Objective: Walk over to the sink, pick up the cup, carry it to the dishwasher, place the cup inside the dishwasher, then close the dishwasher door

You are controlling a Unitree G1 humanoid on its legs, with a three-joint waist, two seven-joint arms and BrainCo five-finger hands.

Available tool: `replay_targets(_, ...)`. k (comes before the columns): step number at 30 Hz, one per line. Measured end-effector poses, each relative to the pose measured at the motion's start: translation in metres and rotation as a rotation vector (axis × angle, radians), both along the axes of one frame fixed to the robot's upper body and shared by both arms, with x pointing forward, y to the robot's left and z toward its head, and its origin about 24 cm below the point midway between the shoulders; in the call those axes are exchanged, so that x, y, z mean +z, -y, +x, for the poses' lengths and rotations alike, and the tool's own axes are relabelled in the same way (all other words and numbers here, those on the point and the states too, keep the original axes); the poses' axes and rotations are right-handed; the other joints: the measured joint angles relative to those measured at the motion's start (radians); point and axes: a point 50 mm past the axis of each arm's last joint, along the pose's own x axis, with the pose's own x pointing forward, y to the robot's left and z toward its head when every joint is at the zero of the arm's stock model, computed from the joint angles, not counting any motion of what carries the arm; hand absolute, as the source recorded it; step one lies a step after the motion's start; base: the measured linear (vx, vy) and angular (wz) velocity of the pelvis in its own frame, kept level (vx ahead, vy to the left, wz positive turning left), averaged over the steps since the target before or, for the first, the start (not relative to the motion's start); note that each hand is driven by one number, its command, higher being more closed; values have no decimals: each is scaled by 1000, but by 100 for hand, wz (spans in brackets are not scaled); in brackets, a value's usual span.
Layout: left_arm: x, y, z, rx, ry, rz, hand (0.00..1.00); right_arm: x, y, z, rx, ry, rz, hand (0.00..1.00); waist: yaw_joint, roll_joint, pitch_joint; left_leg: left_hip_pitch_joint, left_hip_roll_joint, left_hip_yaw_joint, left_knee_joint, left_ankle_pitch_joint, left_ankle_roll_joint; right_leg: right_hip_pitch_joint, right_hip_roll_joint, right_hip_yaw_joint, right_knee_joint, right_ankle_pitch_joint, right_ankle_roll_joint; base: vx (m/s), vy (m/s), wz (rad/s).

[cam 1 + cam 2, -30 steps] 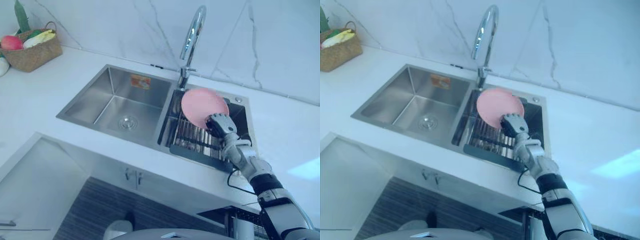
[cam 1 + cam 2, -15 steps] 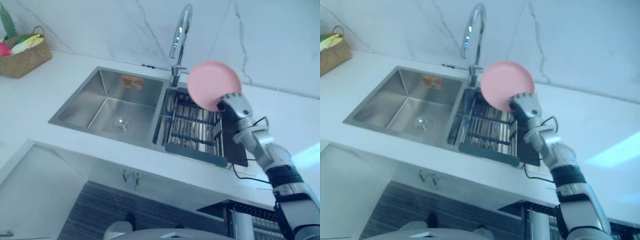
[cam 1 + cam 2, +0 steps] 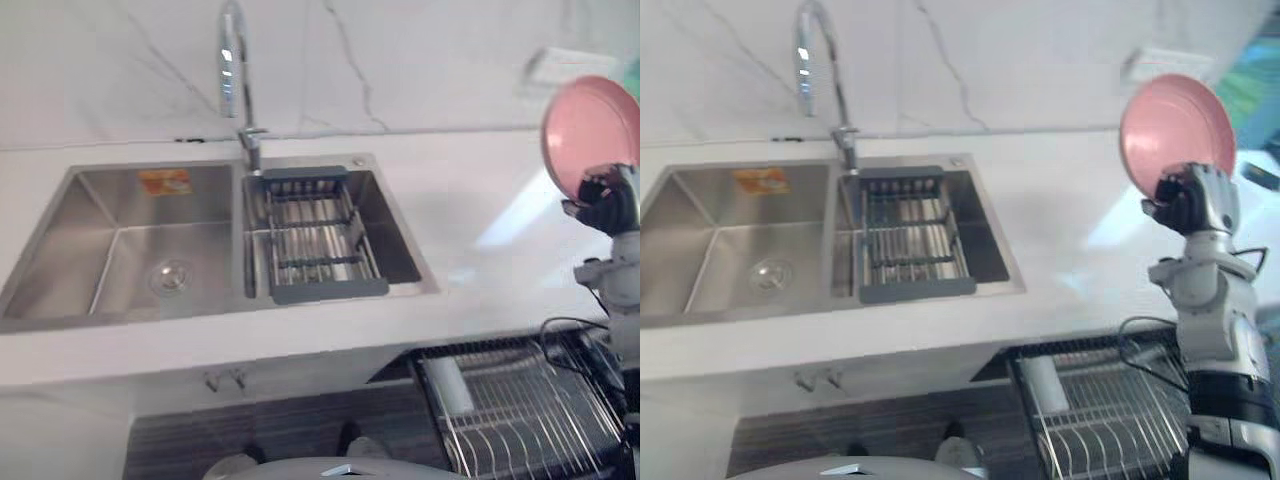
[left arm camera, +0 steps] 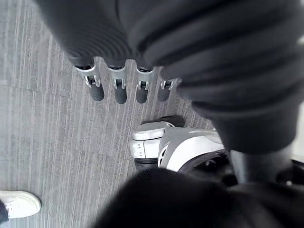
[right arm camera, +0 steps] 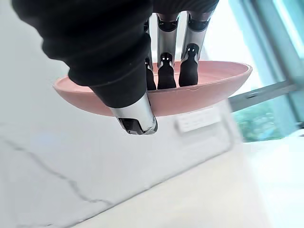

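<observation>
No cup is in sight; the thing I hold is a shallow pink plate (image 3: pixel 1175 125). My right hand (image 3: pixel 1195 200) is shut on its lower rim and holds it upright and high above the white counter, to the right of the sink (image 3: pixel 100 250). In the right wrist view the fingers (image 5: pixel 166 71) lie inside the plate (image 5: pixel 204 92) and the thumb presses under its rim. My left hand (image 4: pixel 116 90) hangs over the grey floor with straight fingers and holds nothing.
A grey drying rack (image 3: pixel 315 240) fills the sink's right basin, below the tall faucet (image 3: pixel 235 70). Under the counter at the right, a wire dishwasher rack (image 3: pixel 1100 400) stands pulled out. A person's white shoe (image 4: pixel 19 204) rests on the floor.
My right hand has lifted the pink plate out of the sink's right basin and carried it up and to the right. The camera has swung right, bringing the dishwasher rack into view.
</observation>
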Motion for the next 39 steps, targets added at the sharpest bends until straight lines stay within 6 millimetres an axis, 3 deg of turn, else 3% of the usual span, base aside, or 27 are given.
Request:
replay_targets(2,0,-2,0,60,-8,-14,0,-9,9,-14,-46,-23,26,100,-17,-14,-1,-19,2,39,0,-8,6,-42,-14,-45,19,-45,-10,7,100,-63)
replay_targets(4,0,-4,2,68,-10,-4,0,-19,16,-24,-99,-18,69,100,-22,0,-8,-55,38,68,-1,-7,36,-63,-16,-134,46,-116,-73,-9,83,-52)
replay_targets(5,1,-15,9,76,2,28,0,-29,15,-27,-110,3,147,100,-43,-5,-7,-87,72,86,37,-18,39,-104,-35,-195,174,-115,-112,21,-8,-33)
replay_targets(8,6,-35,20,76,51,59,0,-44,12,-32,-128,10,211,100,-61,-43,-1,-153,111,103,178,-69,25,-105,-68,-225,321,-101,-135,60,-76,-29)
replay_targets(9,7,-39,31,78,87,62,0,-47,13,-35,-146,34,235,100,-51,-42,0,-197,138,118,275,-116,18,-111,-43,-225,291,-84,-120,29,-102,-67)
replay_targets(11,5,-35,36,95,97,55,0,-52,10,-34,-152,66,273,100,-37,-19,1,-231,180,135,322,-133,22,-103,12,-201,166,-21,-105,-13,-55,-88)
replay_targets(12,5,-34,35,103,103,58,0,-60,6,-35,-147,70,295,100,-31,-7,2,-238,203,176,329,-144,19,-84,24,-195,119,-36,-97,-33,-56,-79)
replay_targets(13,5,-34,33,123,114,56,0,-67,3,-37,-143,64,317,100,-33,-12,7,-246,213,198,357,-156,13,-77,17,-200,166,-116,-86,-17,-70,-72)
replay_targets(14,5,-34,35,137,126,52,0,-70,2,-37,-140,64,326,100,-31,-15,8,-248,218,209,369,-161,12,-62,15,-204,159,-133,-77,16,-95,-65)
replay_targets(15,6,-34,35,166,136,45,0,-72,0,-37,-127,70,334,100,-25,-19,11,-254,229,232,407,-178,1,-31,18,-210,96,-139,-26,-15,-136,-60)
replay_targets(17,3,-28,32,186,114,42,0,-80,-2,-41,-128,58,354,100,-29,9,28,-253,265,231,446,-185,-6,1,63,-199,33,-94,-31,-61,-141,-40)
replay_targets(19,2,-26,29,187,100,45,0,-97,-5,-51,-147,16,390,100,-33,14,30,-242,275,229,439,-176,-19,7,79,-191,22,-92,-37,-67,-77,-17)
replay_targets(23,1,-22,27,192,94,41,0,-125,-2,-71,-219,-65,443,100,-40,18,45,-222,263,233,403,-157,-25,9,75,-190,21,-105,-36,-64,-17,-3)
replay_targets(29,-1,-15,31,194,104,37,0,-150,-3,-77,-267,-141,474,100,-40,33,83,-214,231,232,371,-138,-13,7,53,-198,21,-102,-36,-33,56,5)
replay_targets(33,-1,-14,35,190,114,34,0,-151,-7,-74,-244,-137,485,100,-32,40,94,-212,230,229,370,-136,-9,11,51,-204,20,-94,-33,4,43,4)
replay_targets(39,-1,-12,42,165,134,32,0,-145,-21,-50,-135,-160,444,100,-28,63,140,-200,211,197,336,-96,-16,26,41,-236,17,-106,-31,-21,10,7)
